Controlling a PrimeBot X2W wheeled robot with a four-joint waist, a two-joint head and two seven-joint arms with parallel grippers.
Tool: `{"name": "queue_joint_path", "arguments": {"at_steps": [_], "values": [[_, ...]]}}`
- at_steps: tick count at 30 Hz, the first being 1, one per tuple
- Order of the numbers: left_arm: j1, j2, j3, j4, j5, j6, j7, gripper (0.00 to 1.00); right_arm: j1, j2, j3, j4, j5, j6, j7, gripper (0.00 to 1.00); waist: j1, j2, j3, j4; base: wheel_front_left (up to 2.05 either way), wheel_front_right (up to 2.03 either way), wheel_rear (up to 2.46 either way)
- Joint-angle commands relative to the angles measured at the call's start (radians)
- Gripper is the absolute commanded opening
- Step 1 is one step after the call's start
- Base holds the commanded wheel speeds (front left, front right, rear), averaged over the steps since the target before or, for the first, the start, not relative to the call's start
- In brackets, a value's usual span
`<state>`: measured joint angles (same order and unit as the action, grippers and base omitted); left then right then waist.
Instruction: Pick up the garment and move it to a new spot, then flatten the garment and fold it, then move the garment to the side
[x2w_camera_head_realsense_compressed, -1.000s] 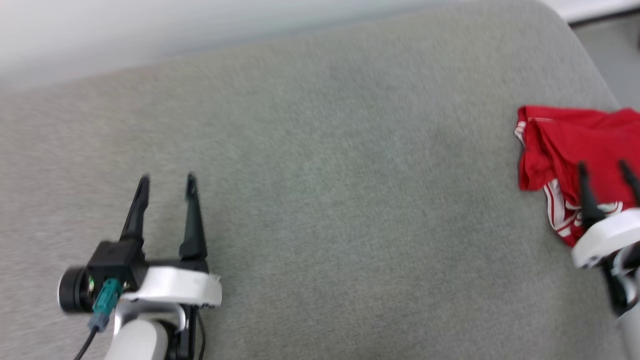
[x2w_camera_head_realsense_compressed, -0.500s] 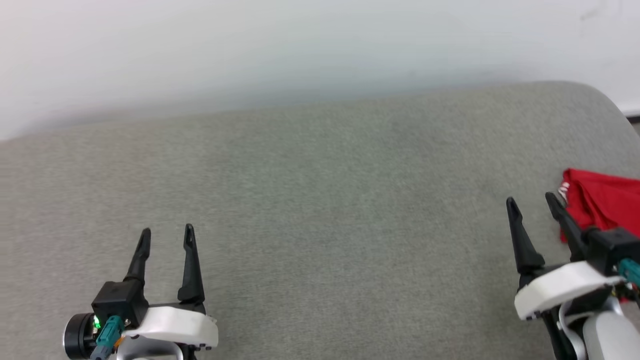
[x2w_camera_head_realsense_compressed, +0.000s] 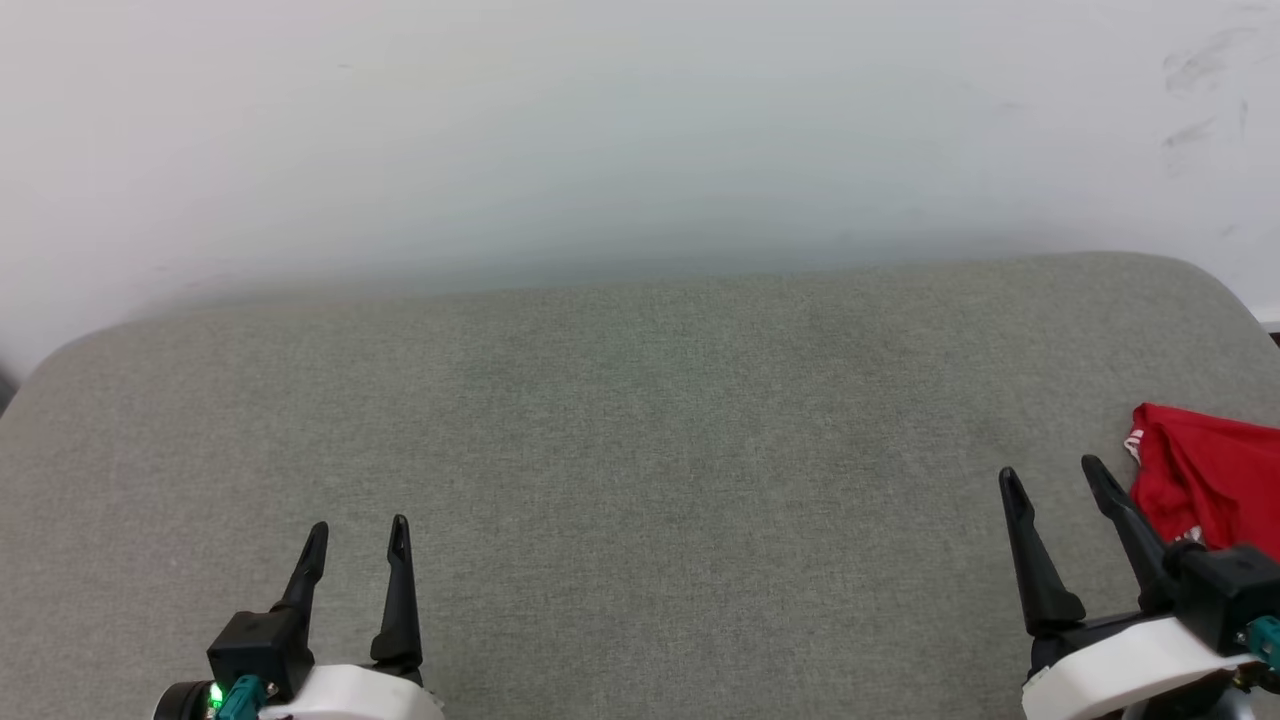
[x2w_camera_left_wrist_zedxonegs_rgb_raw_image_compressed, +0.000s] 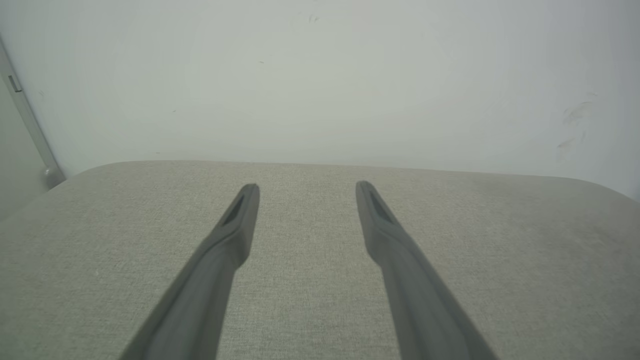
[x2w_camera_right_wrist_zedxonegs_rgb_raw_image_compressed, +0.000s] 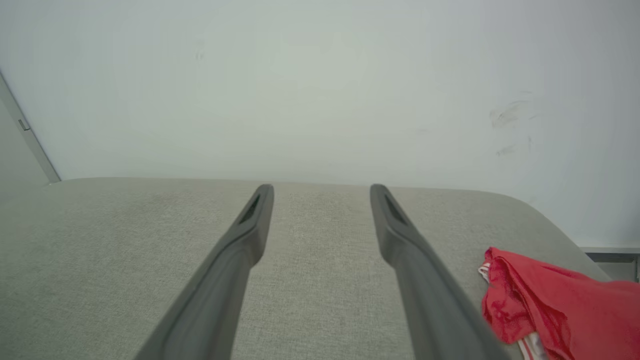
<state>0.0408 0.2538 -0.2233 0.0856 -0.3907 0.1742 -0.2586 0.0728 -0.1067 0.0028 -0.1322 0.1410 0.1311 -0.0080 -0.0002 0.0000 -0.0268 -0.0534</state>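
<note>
The garment (x2w_camera_head_realsense_compressed: 1205, 490), bright red with a bit of white trim, lies folded at the right edge of the grey cushioned surface (x2w_camera_head_realsense_compressed: 640, 450); in the right wrist view the garment (x2w_camera_right_wrist_zedxonegs_rgb_raw_image_compressed: 545, 305) sits low on the right, cut off by the frame. My right gripper (x2w_camera_head_realsense_compressed: 1050, 473) stands open just left of it, with nothing between its fingers and not touching the cloth. At the lower left my left gripper (x2w_camera_head_realsense_compressed: 357, 531) is open too, far from the garment. Seen from the wrists, the left gripper (x2w_camera_left_wrist_zedxonegs_rgb_raw_image_compressed: 306, 186) and right gripper (x2w_camera_right_wrist_zedxonegs_rgb_raw_image_compressed: 321, 188) both hover over bare fabric.
A pale wall (x2w_camera_head_realsense_compressed: 640, 130) rises directly behind the surface. The surface's rounded far right corner (x2w_camera_head_realsense_compressed: 1225, 290) drops away near the garment. A door frame edge (x2w_camera_left_wrist_zedxonegs_rgb_raw_image_compressed: 30, 125) stands at the left in the left wrist view.
The head camera has tilted up and turned, so the wall now fills the top. My right gripper has come off the garment and now stands to its left. Both grippers stay open.
</note>
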Motion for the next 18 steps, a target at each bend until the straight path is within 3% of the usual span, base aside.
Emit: {"name": "queue_joint_path", "arguments": {"at_steps": [1, 18], "values": [[0.011, -0.004, -0.005, 0.006, -0.003, -0.008, -0.006, 1.00, 0.021, 0.006, 0.001, -0.018, 0.002, -0.001, 0.004, 1.00, 0.0002, 0.0000, -0.008, 0.006, 0.00, 0.00, 0.00], [-0.004, -0.024, 0.002, 0.020, 0.009, -0.014, -0.008, 1.00, 0.009, -0.011, -0.006, -0.004, 0.019, -0.001, 0.012, 1.00, 0.0002, 0.0000, -0.003, 0.009, 0.00, 0.00, 0.00]]}}
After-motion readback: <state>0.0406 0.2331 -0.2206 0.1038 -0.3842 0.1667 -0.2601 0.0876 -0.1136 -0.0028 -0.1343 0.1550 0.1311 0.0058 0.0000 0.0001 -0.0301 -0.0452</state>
